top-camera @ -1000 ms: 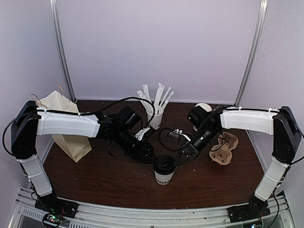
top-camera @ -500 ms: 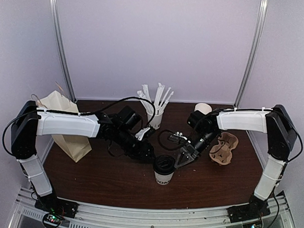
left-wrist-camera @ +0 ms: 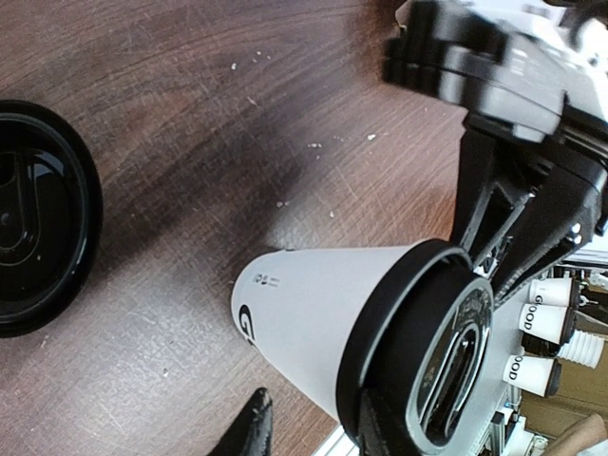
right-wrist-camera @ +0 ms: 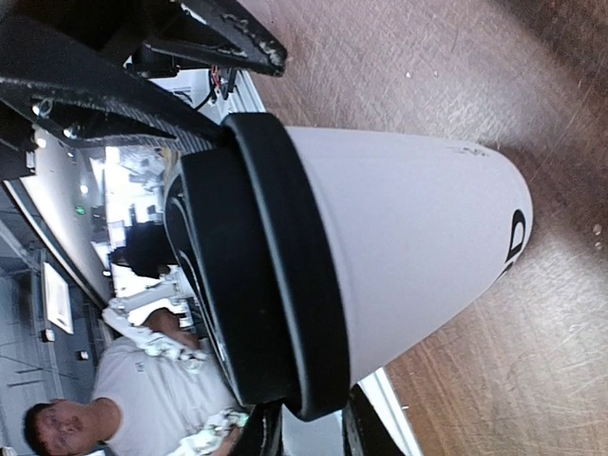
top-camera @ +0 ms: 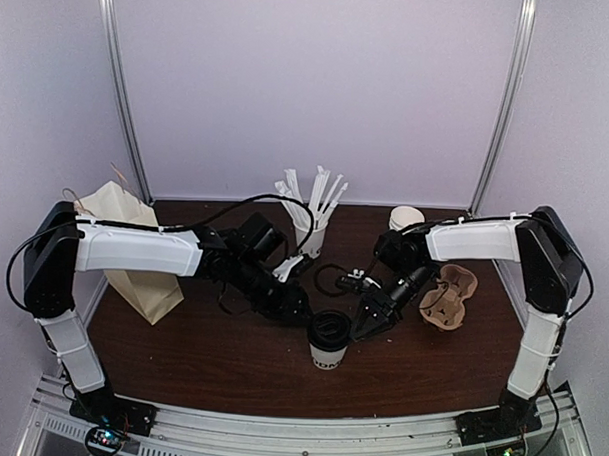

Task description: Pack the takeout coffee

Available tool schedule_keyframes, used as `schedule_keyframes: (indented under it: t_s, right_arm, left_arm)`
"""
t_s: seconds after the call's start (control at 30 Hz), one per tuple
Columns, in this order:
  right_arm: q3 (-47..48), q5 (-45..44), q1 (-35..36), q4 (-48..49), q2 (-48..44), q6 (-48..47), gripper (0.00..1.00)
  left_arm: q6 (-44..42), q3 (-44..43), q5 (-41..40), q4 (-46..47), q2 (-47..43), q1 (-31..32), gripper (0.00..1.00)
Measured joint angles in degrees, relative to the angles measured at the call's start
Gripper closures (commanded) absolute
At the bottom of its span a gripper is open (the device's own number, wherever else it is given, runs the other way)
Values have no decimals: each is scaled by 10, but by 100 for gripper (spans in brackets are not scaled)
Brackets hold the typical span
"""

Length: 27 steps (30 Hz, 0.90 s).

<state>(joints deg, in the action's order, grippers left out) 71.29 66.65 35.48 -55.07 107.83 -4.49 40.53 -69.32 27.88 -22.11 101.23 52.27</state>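
While the left claw (top-camera: 294,310) is part open and the right claw (top-camera: 367,325) is mostly closed at the lid's edge, the likely crushable takeout coffee (top-camera: 326,353) is wanting a gentle hold under its lid (top-camera: 330,328).

**"GOOD" on far cups; one cut-off letter on the coffee**

In the left wrist view, small cups (left-wrist-camera: 534,318) beyond the lid end of the takeout coffee (left-wrist-camera: 313,318) each carry the word "GOOD". The takeout coffee shows a bold dark letter near its base, seemingly "G" but cut off. Tiny marks beside that letter are illegible, and its lettering blurs from overhead.
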Motion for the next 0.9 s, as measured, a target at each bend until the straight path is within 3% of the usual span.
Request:
schedule_keyframes:
  t_s: [0.43,0.7,0.9]
  right_arm:
    - [19,33,-7,-40,30,-3,77]
    - [27,-18,-5,-35,10,-41,60]
    - [27,-65,-7,-13,-32,-69,55]
  left_arm:
    - [10,13,47,31,14,-13,72]
    - [-39,0,17,16,5,-12,67]
    - [-95,-73,-27,-17,24,-11,65]
